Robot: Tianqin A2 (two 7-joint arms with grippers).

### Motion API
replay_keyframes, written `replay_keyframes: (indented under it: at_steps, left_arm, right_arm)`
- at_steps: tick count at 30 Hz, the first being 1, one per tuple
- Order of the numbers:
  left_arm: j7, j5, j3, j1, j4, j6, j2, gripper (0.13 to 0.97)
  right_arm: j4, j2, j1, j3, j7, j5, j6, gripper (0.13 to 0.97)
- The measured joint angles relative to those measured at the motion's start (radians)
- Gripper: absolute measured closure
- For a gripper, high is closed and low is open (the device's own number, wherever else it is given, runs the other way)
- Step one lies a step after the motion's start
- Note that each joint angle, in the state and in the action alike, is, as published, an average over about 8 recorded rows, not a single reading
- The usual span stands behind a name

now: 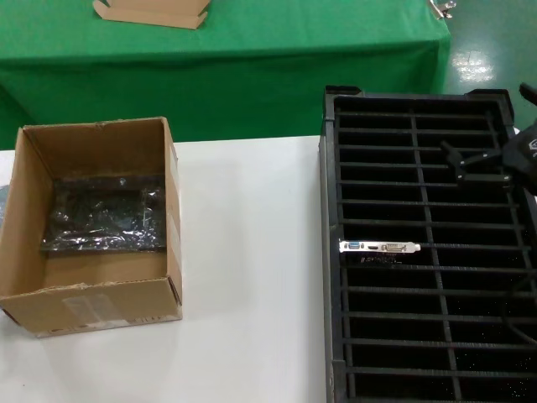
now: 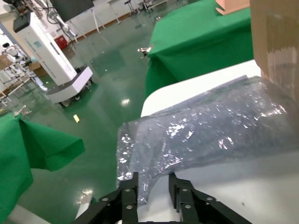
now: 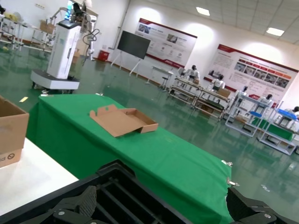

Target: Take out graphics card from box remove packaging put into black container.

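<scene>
The graphics card (image 1: 379, 247) stands in a slot of the black container (image 1: 329, 252), silver bracket up, with blue and white ports showing. My right gripper (image 1: 488, 126) hovers open over the container's far right part, fingers wide apart and empty (image 3: 163, 203). The brown box (image 1: 92, 294) sits at the table's left with shiny wrapped boards (image 1: 105, 214) inside. The packaging (image 2: 205, 130), a crinkly clear bag, lies on the white table beside the box (image 2: 275, 42). My left gripper (image 2: 153, 176) is open at the bag's near corner, which lies between the fingers.
A flat tan cardboard tray (image 1: 151, 10) lies on the green-draped table (image 1: 252, 75) behind. The white table (image 1: 252, 277) runs between box and container. The bag's end overhangs the white table's edge (image 2: 154, 100), with green floor below.
</scene>
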Motion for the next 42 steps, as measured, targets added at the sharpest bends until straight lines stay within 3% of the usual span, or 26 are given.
replay_keyframes:
  at_steps: [7,11,15,21,25,28,33,42]
  left_arm:
    - [-0.099,0.034,0.044,0.007,-0.023,0.021,-0.005,0.759]
    - [-0.206,0.070,0.093,0.032,-0.084,0.012,0.009,0.675]
    - [-0.373,0.108,0.188,0.097,-0.227,-0.035,0.037,0.599]
    - [-0.652,0.151,0.374,0.248,-0.498,-0.166,0.064,0.436]
    - [-0.813,0.177,0.445,0.355,-0.673,-0.234,0.071,0.436]
    - [-0.907,0.203,0.447,0.427,-0.809,-0.254,0.084,0.373]
    - [-1.010,0.267,0.402,0.511,-1.010,-0.259,0.108,0.268]
    - [-1.120,0.388,0.363,0.531,-1.205,-0.256,0.110,0.167]
  right_arm:
    - [0.001,0.005,-0.008,-0.007,-0.002,0.002,-0.005,0.129]
    - [0.007,0.008,-0.015,-0.010,0.002,0.002,-0.003,0.129]
    - [0.013,0.010,-0.020,-0.016,0.009,0.001,-0.002,0.129]
    - [0.019,0.000,-0.021,-0.023,0.012,0.009,-0.008,0.129]
    - [0.024,-0.019,-0.022,-0.023,0.008,0.025,-0.014,0.129]
    - [0.026,-0.040,-0.025,-0.022,0.002,0.039,-0.017,0.129]
    - [0.018,-0.083,-0.028,-0.012,-0.018,0.066,-0.017,0.129]
    - [0.001,-0.151,-0.047,0.011,-0.055,0.116,-0.026,0.129]
